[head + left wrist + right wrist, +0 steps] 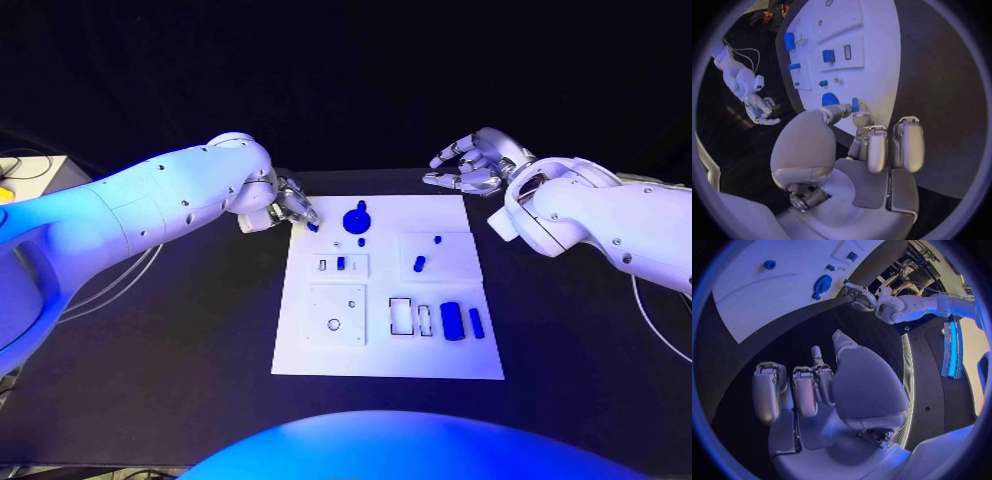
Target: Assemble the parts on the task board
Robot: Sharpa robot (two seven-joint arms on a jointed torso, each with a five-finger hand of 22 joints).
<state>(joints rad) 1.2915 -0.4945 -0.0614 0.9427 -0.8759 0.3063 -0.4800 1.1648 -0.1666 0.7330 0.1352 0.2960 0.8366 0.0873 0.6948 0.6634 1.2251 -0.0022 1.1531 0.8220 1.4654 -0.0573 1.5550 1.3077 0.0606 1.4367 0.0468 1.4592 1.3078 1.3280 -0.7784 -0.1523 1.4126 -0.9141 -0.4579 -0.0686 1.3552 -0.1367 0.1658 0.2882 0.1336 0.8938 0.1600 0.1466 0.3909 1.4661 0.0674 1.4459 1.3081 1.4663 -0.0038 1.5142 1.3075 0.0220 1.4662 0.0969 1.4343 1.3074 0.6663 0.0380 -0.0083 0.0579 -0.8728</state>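
Note:
The white task board point(389, 345) lies mid-table. My left hand point(286, 205) hovers at its far left corner and pinches a small blue part point(855, 104) between thumb and a fingertip, just beside the round blue part point(356, 220) on the board. More blue parts sit on the board: a short peg point(420, 264), a small piece point(340, 264) in a raised block, and two long bars point(453, 320) near the right edge. My right hand point(469, 165) floats beyond the board's far right corner, fingers loosely curled and apart, holding nothing.
The board has raised white blocks with slots point(401, 315) and a square plate with a hole point(336, 315). Black table point(159, 350) surrounds the board. Cables point(108, 285) hang from my left arm over the table's left side.

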